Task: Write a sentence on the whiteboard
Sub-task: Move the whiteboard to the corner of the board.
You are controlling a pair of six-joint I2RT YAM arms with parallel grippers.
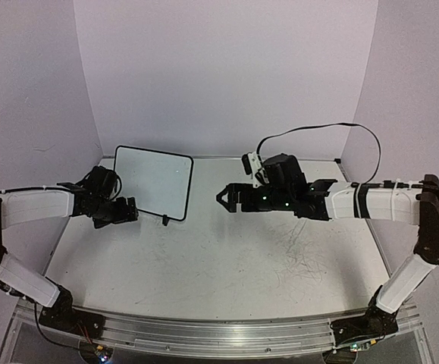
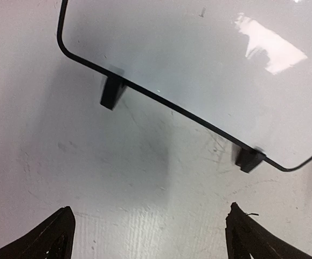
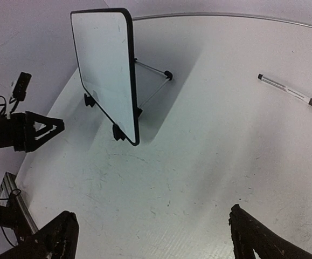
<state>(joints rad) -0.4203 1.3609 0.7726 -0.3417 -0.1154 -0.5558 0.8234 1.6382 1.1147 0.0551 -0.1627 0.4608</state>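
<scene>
From above, the whiteboard [image 1: 155, 182] stands propped at the surface's [image 1: 204, 265] far left. The left end effector [image 1: 132, 210] is near its lower edge and the right end effector [image 1: 221, 197] is apart to its right. Left wrist: jaws wide, empty, facing the board's feet. Right wrist: jaws wide, empty; a marker [image 3: 293, 94] lies well right of the board.

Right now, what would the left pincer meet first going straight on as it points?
Probably the whiteboard, at its lower edge between the two black feet, though the left pincer's height is hard to judge.
</scene>
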